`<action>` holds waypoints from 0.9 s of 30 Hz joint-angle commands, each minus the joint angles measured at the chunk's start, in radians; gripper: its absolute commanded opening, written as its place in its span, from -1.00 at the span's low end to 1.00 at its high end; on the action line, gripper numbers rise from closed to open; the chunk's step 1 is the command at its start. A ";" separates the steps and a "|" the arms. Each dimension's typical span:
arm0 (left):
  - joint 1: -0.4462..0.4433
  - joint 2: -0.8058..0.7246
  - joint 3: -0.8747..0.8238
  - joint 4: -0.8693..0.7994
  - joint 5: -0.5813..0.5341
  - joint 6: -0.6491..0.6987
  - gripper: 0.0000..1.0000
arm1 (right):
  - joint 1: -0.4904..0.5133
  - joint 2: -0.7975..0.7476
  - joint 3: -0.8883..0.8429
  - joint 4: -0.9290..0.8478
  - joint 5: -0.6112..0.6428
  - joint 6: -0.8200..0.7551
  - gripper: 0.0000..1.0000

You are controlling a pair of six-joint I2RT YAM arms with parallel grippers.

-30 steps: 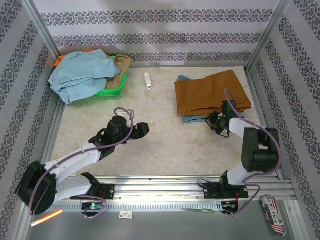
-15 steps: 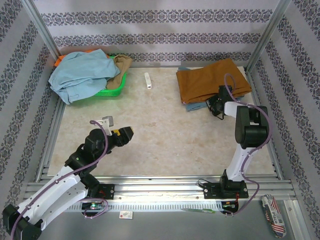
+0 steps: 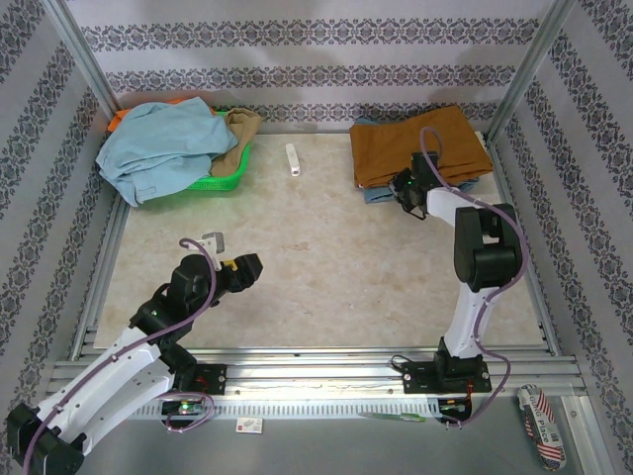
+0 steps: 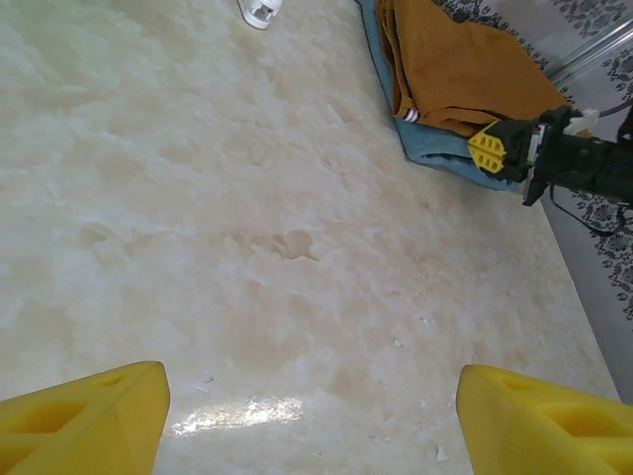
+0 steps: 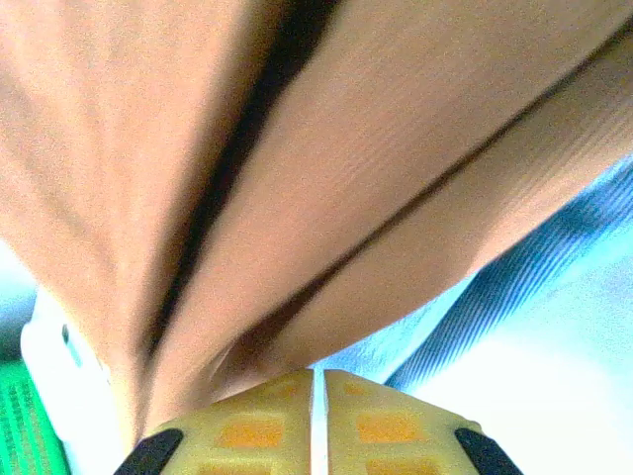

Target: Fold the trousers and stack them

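The rust-brown trousers point(image 3: 420, 148) lie folded at the back right of the table, on top of a blue denim piece point(image 3: 381, 195). My right gripper point(image 3: 404, 188) is at the stack's near left edge, shut, with its tips against the trousers point(image 5: 346, 148) and a hairline slit between its fingertips point(image 5: 267, 421). The left wrist view shows the trousers point(image 4: 465, 69) and the right gripper point(image 4: 499, 148) far off at the upper right. My left gripper point(image 3: 247, 265) hovers open over bare table at the near left, its yellow fingers point(image 4: 84, 421) wide apart with nothing between them.
A green basket point(image 3: 223, 178) at the back left holds a pale blue garment point(image 3: 158, 143) and tan cloth. A small white object point(image 3: 293, 158) lies at the back middle. Metal frame posts and patterned walls enclose the table.
The right gripper has moved toward the back wall, and the folded stack has shifted back with it. The left arm has drawn back to the near left and its jaws have widened.
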 commanded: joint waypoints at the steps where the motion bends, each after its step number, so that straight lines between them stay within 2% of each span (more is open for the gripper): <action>1: 0.018 0.019 0.019 -0.039 -0.008 0.043 0.56 | 0.078 -0.045 -0.004 -0.025 0.025 -0.092 -0.75; 7: 0.025 0.088 0.079 -0.040 0.012 0.047 0.59 | 0.104 0.151 0.224 -0.141 -0.012 -0.106 -0.71; 13: 0.028 0.095 0.101 -0.067 0.008 0.025 0.59 | 0.078 0.350 0.496 -0.298 -0.031 -0.120 -0.74; 19: 0.031 0.111 0.154 -0.119 0.004 0.034 0.59 | 0.030 0.480 0.724 -0.393 -0.068 -0.099 -0.75; 23: 0.032 0.140 0.179 -0.117 0.012 0.030 0.59 | 0.002 0.507 0.803 -0.447 -0.043 -0.109 -0.76; 27: 0.032 0.171 0.193 -0.102 0.022 0.024 0.59 | -0.021 0.480 0.781 -0.452 -0.027 -0.132 -0.76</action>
